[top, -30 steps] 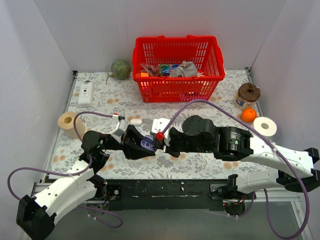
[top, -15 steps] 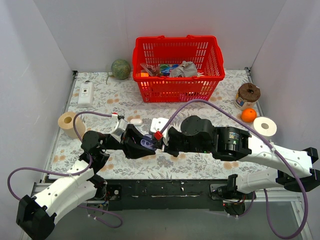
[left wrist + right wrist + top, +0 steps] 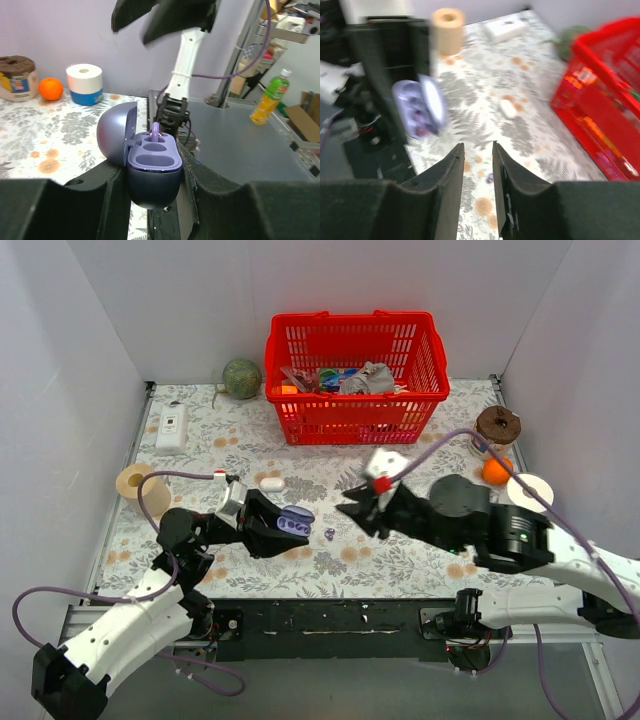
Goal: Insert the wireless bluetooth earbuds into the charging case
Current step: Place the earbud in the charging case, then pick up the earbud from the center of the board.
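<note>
The lavender charging case (image 3: 152, 162) stands open, its lid (image 3: 116, 132) tipped back, and my left gripper (image 3: 152, 186) is shut on its body. One dark purple earbud (image 3: 155, 131) sits in the far socket; the near socket is empty. In the top view the case (image 3: 294, 523) is held by the left gripper (image 3: 280, 526) well above the table. A second earbud (image 3: 329, 534) lies loose on the cloth to its right. My right gripper (image 3: 352, 508) hangs above and right of it, open and empty. In the right wrist view that earbud (image 3: 490, 177) shows below the parted right gripper (image 3: 477, 147).
A red basket (image 3: 355, 375) full of items stands at the back. A white oval object (image 3: 271, 482) lies behind the case. Paper rolls (image 3: 140, 487) (image 3: 530, 492) sit at either side, with an orange (image 3: 497, 470) and a jar (image 3: 497, 427) at the right.
My right gripper has drawn back from the case, up and to the right, and has opened. An earbud now shows loose on the table beside the case. The left gripper still holds the case.
</note>
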Action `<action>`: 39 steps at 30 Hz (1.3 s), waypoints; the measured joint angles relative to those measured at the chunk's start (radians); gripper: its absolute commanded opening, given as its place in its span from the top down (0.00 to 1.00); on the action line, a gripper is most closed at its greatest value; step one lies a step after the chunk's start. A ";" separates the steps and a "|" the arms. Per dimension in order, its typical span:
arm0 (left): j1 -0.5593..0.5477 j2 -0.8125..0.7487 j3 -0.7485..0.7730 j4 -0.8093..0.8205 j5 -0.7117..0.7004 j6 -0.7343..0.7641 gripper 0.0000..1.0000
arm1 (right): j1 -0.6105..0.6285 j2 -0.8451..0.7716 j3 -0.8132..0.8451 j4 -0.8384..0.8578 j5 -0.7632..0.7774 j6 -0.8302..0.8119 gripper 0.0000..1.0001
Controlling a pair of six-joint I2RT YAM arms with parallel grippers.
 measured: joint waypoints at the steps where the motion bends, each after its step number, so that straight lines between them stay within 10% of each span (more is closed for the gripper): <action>1: 0.000 -0.020 -0.008 -0.010 -0.013 0.006 1.00 | -0.019 -0.064 -0.051 0.028 0.039 0.015 0.68; 7: 0.000 -0.220 -0.080 -0.125 -0.166 0.041 1.00 | -0.226 -0.223 -0.291 0.128 0.124 0.149 0.71; 15: 0.000 -0.359 -0.092 -0.251 -0.281 0.061 1.00 | -0.380 0.083 -0.583 0.190 -0.016 0.265 0.82; 39: 0.000 -0.497 -0.125 -0.346 -0.340 0.058 1.00 | -0.415 0.604 -0.454 0.359 -0.179 0.345 0.99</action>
